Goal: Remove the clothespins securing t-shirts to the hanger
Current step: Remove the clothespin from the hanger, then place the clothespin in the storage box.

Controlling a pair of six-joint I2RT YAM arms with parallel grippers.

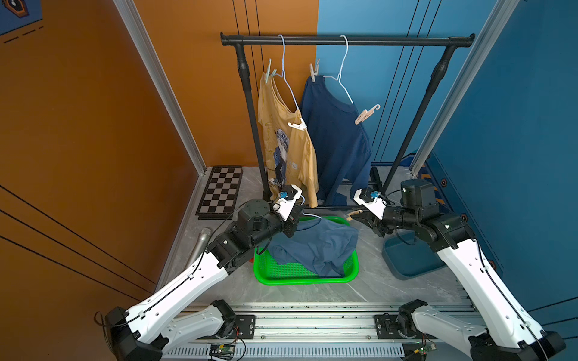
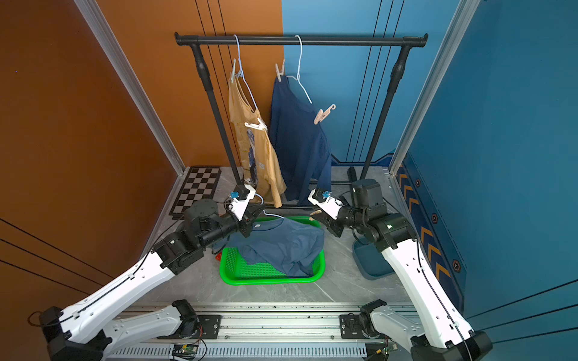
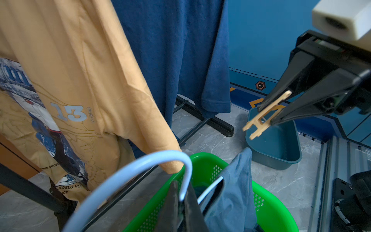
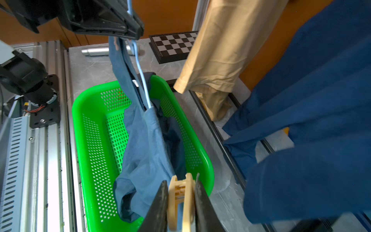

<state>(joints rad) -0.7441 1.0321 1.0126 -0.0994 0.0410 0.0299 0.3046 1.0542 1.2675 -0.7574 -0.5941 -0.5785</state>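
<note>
The green basket [image 1: 305, 280] sits on the grey floor closest to the arms' bases. The slate-blue t-shirt [image 1: 316, 247] is draped into it and spills over its right rim. At the basket's far left corner, the left gripper [image 3: 181, 189] is pressed together on the pale blue hanger [image 3: 128, 172], whose wire runs down into that shirt's collar. At the far right corner, the right gripper [image 4: 180, 187] pinches a tan clothespin [image 4: 180, 197] between both fingers, clear of any cloth. A teal bin [image 1: 406, 261] stands just to the right of the basket.

Behind the basket is the black rack [image 1: 344, 40] with two shirts on white hangers. The mustard t-shirt [image 1: 289, 150] hangs to the left, with a pale green clothespin [image 1: 268, 73] high and a white clothespin [image 1: 297, 125] lower. The navy t-shirt [image 1: 337, 143] hangs to the right, pinned by a cream clothespin [image 1: 314, 72] above and a pink clothespin [image 1: 364, 115] below. A chessboard [image 1: 220, 192] lies beyond the basket's left side.
</note>
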